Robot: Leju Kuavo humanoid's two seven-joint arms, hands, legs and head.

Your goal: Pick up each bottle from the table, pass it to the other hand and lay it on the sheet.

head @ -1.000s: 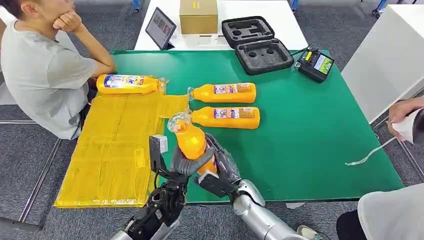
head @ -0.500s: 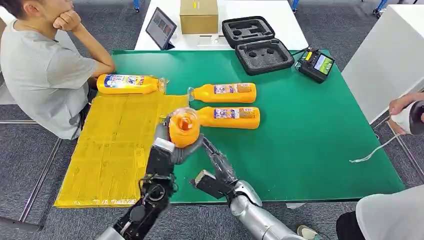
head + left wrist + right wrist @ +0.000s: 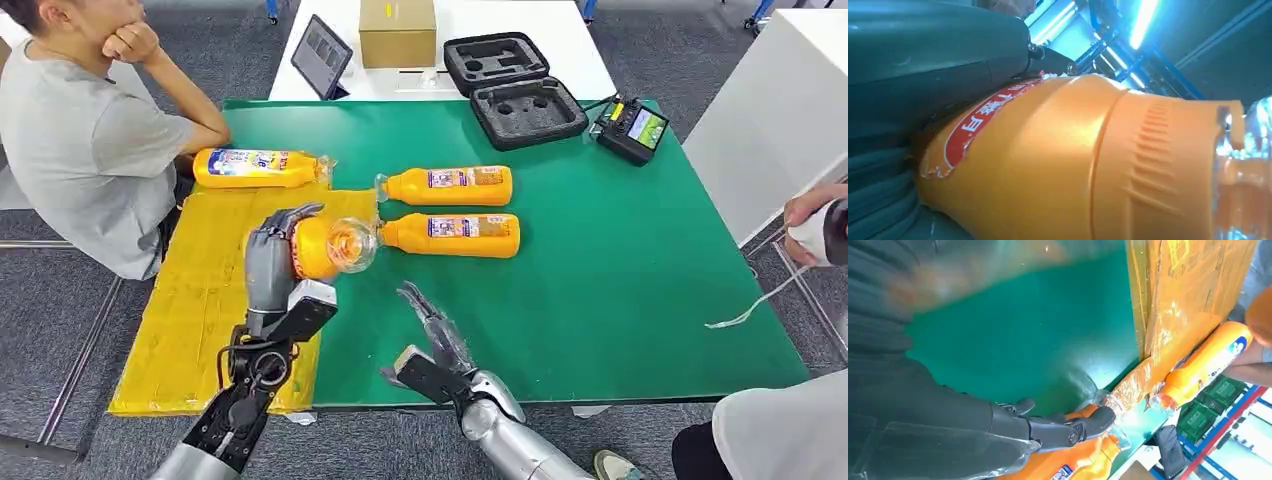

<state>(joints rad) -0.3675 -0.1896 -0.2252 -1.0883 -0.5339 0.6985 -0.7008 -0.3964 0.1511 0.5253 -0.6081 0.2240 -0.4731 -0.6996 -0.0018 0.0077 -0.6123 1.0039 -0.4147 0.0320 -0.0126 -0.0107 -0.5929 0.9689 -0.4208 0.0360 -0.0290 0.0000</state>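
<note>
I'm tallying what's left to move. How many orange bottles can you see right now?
4. One bottle is held in the left hand above the yellow sheet. One bottle lies at the sheet's far edge. Two bottles lie side by side on the green table. None seems hidden.

A second ago the left hand held the orange bottle (image 3: 320,248), standing up near the front edge of the bench. The left hand (image 3: 272,262) still holds it. That hand has swung the bottle over to the yellow sheet (image 3: 215,320) and tipped it on its side, with the clear cap pointing at the two bottles lying on the green bench top. The right hand (image 3: 432,335) hangs low over the bench with its fingers (image 3: 418,301) spread.
</note>
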